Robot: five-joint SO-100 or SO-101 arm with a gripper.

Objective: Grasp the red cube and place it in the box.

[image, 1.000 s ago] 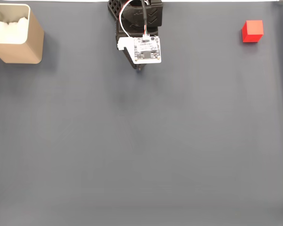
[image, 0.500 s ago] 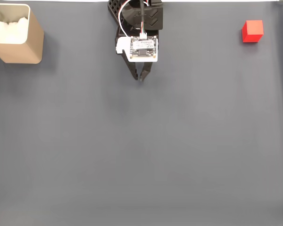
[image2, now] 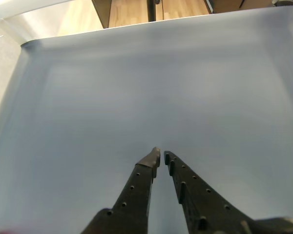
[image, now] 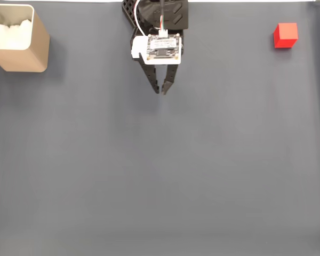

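A: End effector point(image: 162, 92) status?
B: Black two-finger end effector sits at the top centre of the fixed view, fingers nearly together with only a narrow slit at the tips, holding nothing. Wrist view point(image2: 159, 155) agrees: bare grey worktop point(image: 160, 176) beyond the tips.
A: Targets?
B: Small bright red matte cube point(image: 286, 35) rests on the worktop top right, well apart from the end effector. Tan square box with white padding point(image: 21, 50) sits top left, on the opposite side.
A: Progress?
B: Looks like the very start. Reach, grasp, carry and drop are all left.
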